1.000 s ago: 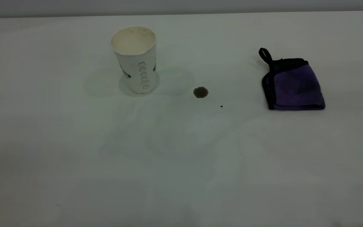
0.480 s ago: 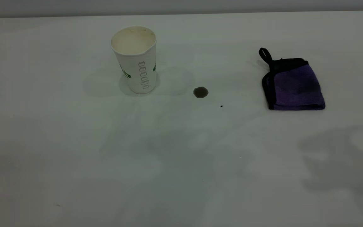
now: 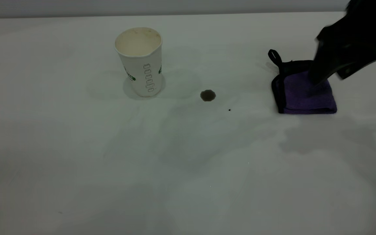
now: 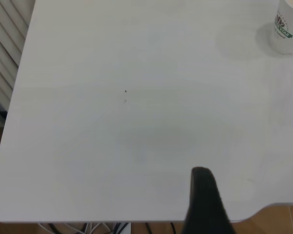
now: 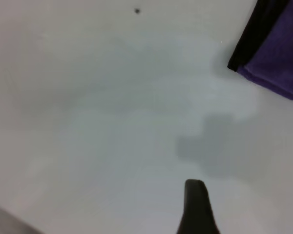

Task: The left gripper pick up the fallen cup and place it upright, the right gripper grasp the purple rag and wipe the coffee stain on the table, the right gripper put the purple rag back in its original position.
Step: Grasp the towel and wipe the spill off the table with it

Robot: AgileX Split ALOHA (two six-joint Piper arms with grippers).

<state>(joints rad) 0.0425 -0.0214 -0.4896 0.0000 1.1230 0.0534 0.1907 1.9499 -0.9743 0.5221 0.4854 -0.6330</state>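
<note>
Upright on the table (image 3: 77, 156), the cup (image 3: 140, 62) stands at about 10 o'clock from the exterior view's centre, mouth open upward, cream lining visible, green markings on its ribbed wall; the left wrist view catches only its lower part (image 4: 287, 30) at the frame's edge. Just toward 4 o'clock of the cup, apart from it, lies the coffee stain (image 3: 208, 95), a small round dark blot, with a tiny black speck (image 3: 229, 110) near it at 4 o'clock. Well to 3 o'clock of the stain rests the rag (image 3: 305, 93), folded flat, black-edged, its loop (image 3: 274, 56) pointing to 11 o'clock; one corner also shows in the right wrist view (image 5: 278, 53). Over the rag's 1 o'clock corner hangs the right gripper (image 3: 318, 76), a blurred black mass entering from the upper right edge and covering part of the cloth; it does not touch the rag, but whether its pincer is released or clenched cannot be told. Only one dark finger (image 5: 197, 207) shows in its wrist view. Likewise, the left gripper appears only as one dark finger (image 4: 205, 202) above the table's near edge, well apart from the cup; its pincer state cannot be told.
</note>
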